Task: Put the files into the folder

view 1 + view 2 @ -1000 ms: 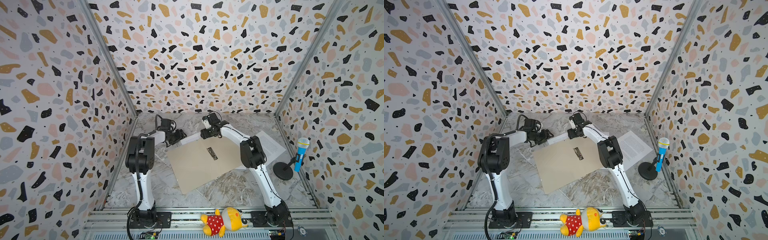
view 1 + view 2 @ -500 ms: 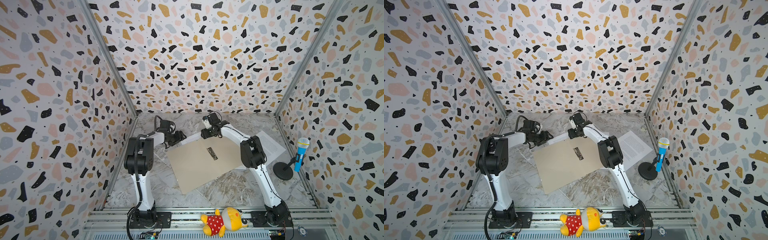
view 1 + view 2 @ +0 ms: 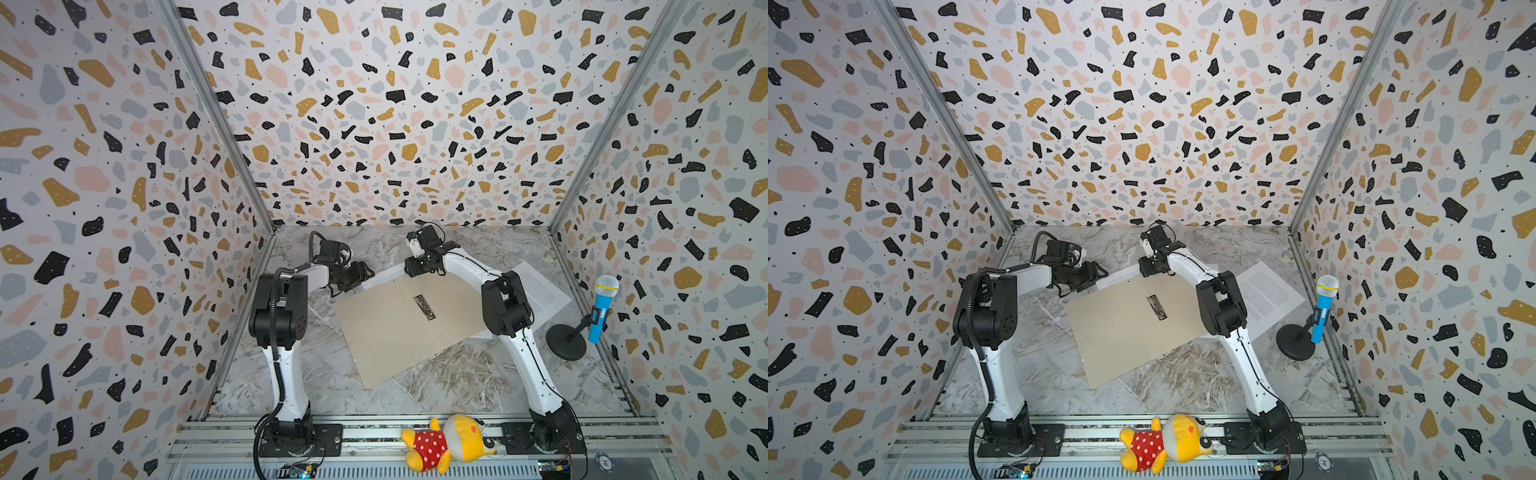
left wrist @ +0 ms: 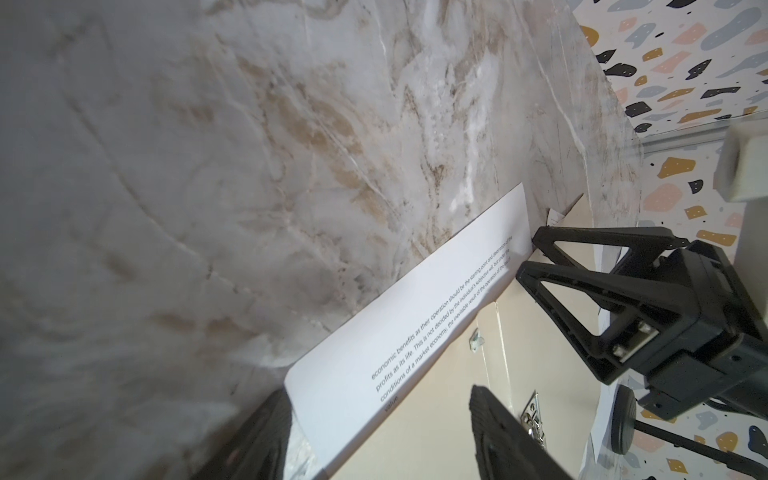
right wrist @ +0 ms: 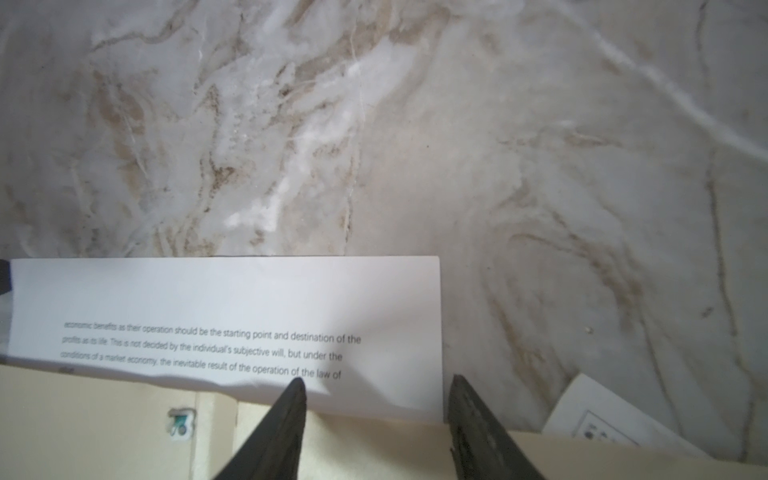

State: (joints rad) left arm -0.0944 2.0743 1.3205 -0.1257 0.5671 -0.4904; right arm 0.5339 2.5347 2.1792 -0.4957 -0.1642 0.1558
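- The folder lies open and flat mid-table; one text sheet pokes out from beneath its far edge, and a second sheet lies beside my right arm
- My left gripper stands wide around that text sheet's corner; my right gripper, jaws apart, grips nothing at the other corner
- I judge the paper light, floppy and slick: I should pinch the exposed edge at both corners, or it sags

On the white sheet sticking out from the folder I can read "economic benefits as their operation should be the starting point and destination of the" — then "This is not decided by the individual's subjective will". Print on the second sheet is too small to make out
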